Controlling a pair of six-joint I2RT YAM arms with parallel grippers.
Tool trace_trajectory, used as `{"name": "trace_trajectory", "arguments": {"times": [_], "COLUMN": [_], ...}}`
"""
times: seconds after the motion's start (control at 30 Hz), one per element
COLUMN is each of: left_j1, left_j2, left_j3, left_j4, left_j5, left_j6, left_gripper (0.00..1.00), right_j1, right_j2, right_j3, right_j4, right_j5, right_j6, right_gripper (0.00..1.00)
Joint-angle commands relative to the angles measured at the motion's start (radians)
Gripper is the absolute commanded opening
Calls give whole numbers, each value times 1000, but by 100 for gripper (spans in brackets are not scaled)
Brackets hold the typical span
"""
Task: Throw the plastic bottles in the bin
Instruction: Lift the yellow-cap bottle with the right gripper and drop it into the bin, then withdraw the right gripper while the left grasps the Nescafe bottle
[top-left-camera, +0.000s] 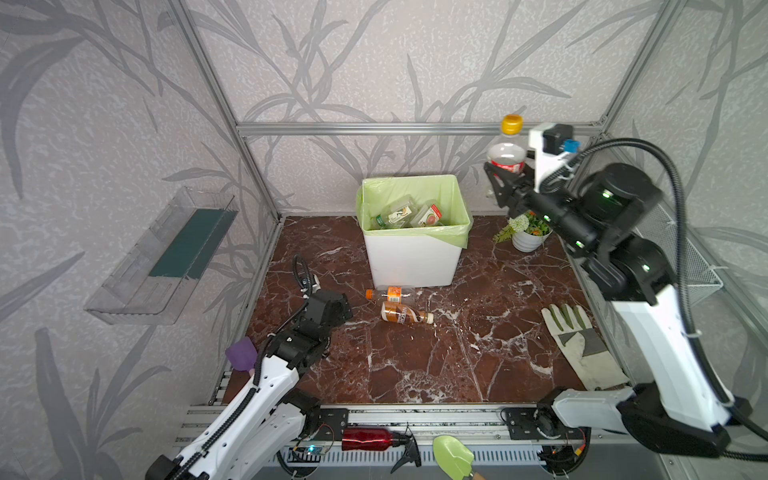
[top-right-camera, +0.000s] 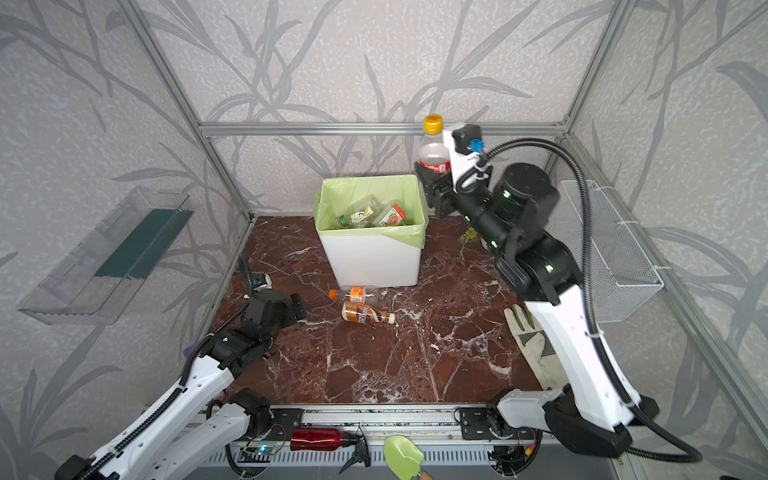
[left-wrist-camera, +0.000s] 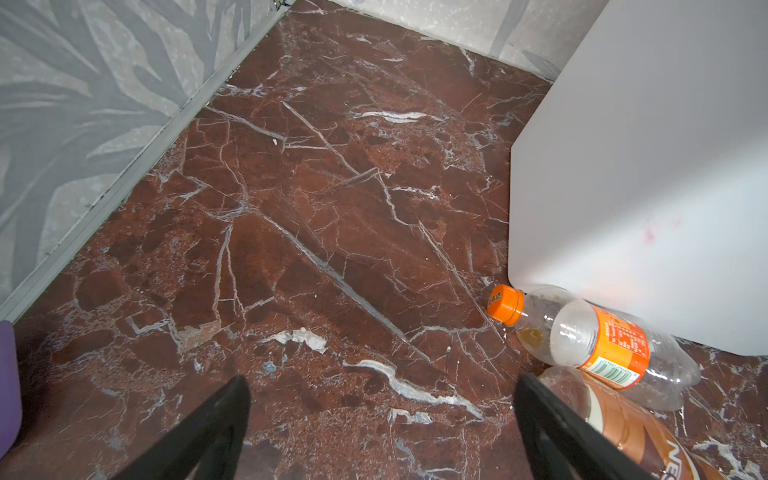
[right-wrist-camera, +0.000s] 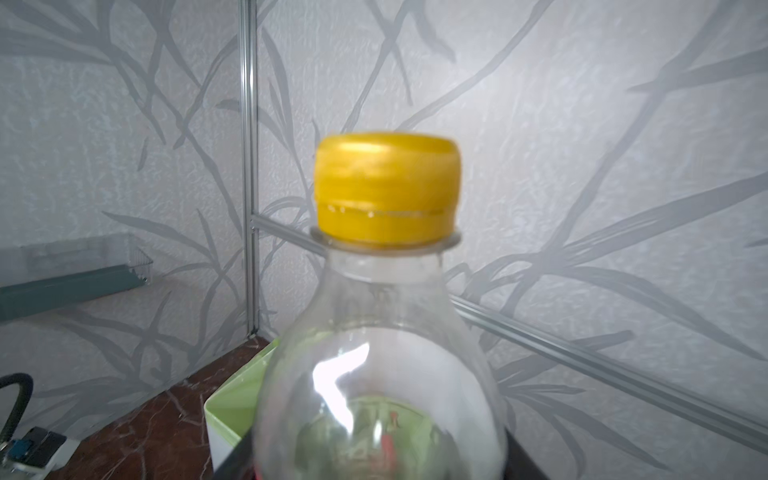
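**A:** Top views first. Where's the work?

**B:** The right gripper (top-left-camera: 503, 172) is clamped on the red-labelled belly of a clear plastic bottle with a yellow cap (top-left-camera: 508, 151). It holds the bottle upright, raised, just to the right of the white rectangular bin lined with a light green bag (top-left-camera: 409, 259) and not over the opening. Crushed clear bottles (top-left-camera: 399, 214) already lie inside.

**A:** And the other arm?

**B:** The left gripper (top-left-camera: 343, 309) sits low over the dark red marble floor (top-left-camera: 415, 365). It is near two bottles lying in front of the bin: a clear bottle with an orange cap and label (top-left-camera: 390, 294) and a brown-labelled bottle with a white cap (top-left-camera: 406, 318).

**A:** Left wrist view?

**B:** Its black fingers (left-wrist-camera: 220, 419) stand wide apart with nothing between them. The orange-capped one rests against the bin's wall (left-wrist-camera: 644, 166), and the brown one lies just beside a finger.

**A:** Right wrist view?

**B:** The yellow cap is close and blurred, and the bin's green corner (right-wrist-camera: 237, 399) shows behind the bottle.

**A:** Which step is this?

**B:** The carry, I'd judge. Next, the bottle has to swing left until it is over the opening, clear of the rim, and then be let go.
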Motion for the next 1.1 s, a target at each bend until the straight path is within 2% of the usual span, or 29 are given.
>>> {"name": "trace_trajectory", "arguments": {"times": [0.0,0.03,0.07,0.1,0.2,0.3,0.37,0.47,0.6,0.77,0.97,1.07], "left_j1": [6,4,4,4,3,2,-11,-45,-106,-236,-383,-409], "left_j2": [-3,-3,-5,-9,-28,-32,-31,-35,-16,32,199,291], "left_j3": [-8,0,11,19,27,41,52,61,69,66,133,167], "left_j4": [11,3,-13,-29,-30,-19,-17,-15,-24,-6,-20,2], "left_j5": [10,12,12,3,-15,-8,-9,-26,-14,18,40,140], "left_j6": [16,23,32,38,66,92,115,151,184,260,448,559], "left_gripper": [99,99,99,99,99,99,99,99,99,96,95,97], "right_j1": [14,17,17,16,13,1,2,0,-23,-156,-312,-354], "right_j2": [317,365,394,395,314,281,234,106,-100,-296,-448,-501], "right_j3": [58,135,225,310,431,582,587,418,56,-289,-606,-733], "right_j4": [-216,-281,-341,-376,-301,-332,-333,-262,-93,19,53,45], "right_j5": [-191,-186,-169,-133,-5,29,29,70,122,107,62,68], "right_j6": [61,60,52,36,-7,-23,-21,-29,0,134,265,324], "right_gripper": [54,57,66,81,97,99,99,99,99,99,99,99]}}
